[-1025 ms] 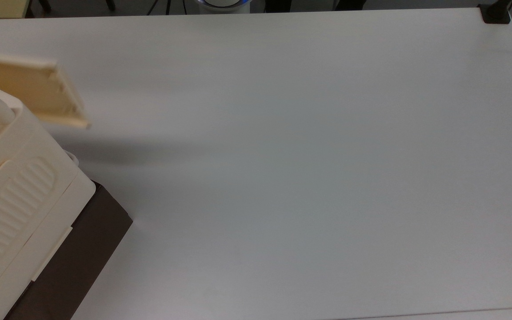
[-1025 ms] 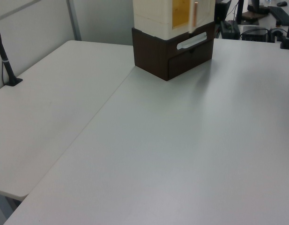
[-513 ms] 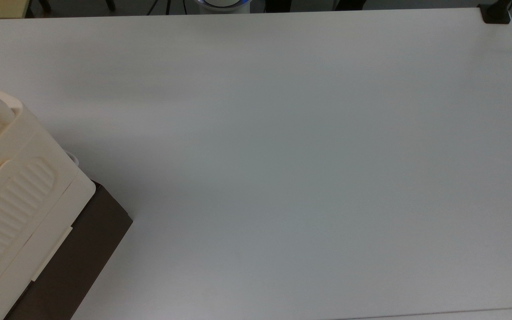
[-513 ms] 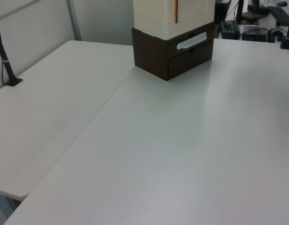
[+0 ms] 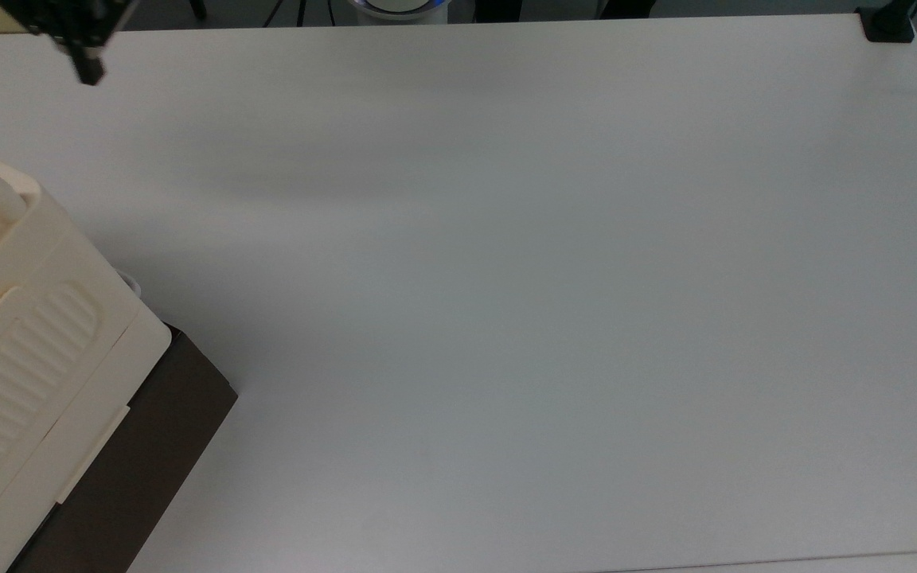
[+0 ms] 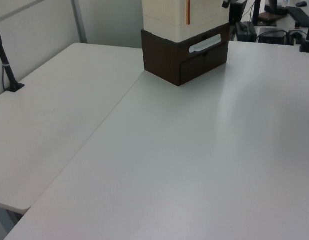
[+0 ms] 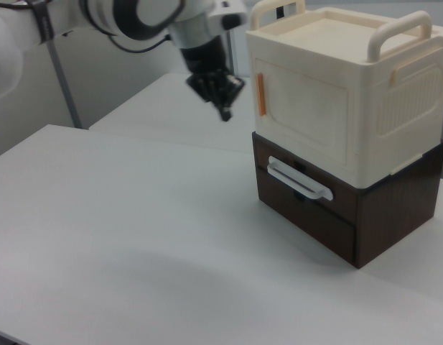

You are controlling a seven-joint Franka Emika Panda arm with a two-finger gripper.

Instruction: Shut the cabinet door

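White laminate is seen across the desk [image 5: 506, 278], whose surface is left bare from the cabinet [image 7: 329, 108] out to the far and right edges in the top view, giving wide room for movement. In the top view the cabinet is set at the lower left corner; in the left view it is placed at the far edge, near the middle; in the right view it is found on the right. The cabinet door [image 7: 301, 115] is a smooth, flat cream panel with rounded corners, lying flush in the front face of the cream box, with a small orange tab [image 7: 260, 94] along its left edge in the right view. A ribbed recessed panel [image 5: 9, 374] and rounded handles [image 7: 400, 30] are carried by the cream plastic body, which is stacked on a dark brown base [image 7: 350, 215] fitted with a pale drawer pull [image 7: 300, 180]. The gripper [image 7: 222, 108] is held in the air beside the cabinet, apart from the door, to its left in the right view. The fingers are closed; nothing is seen between them.
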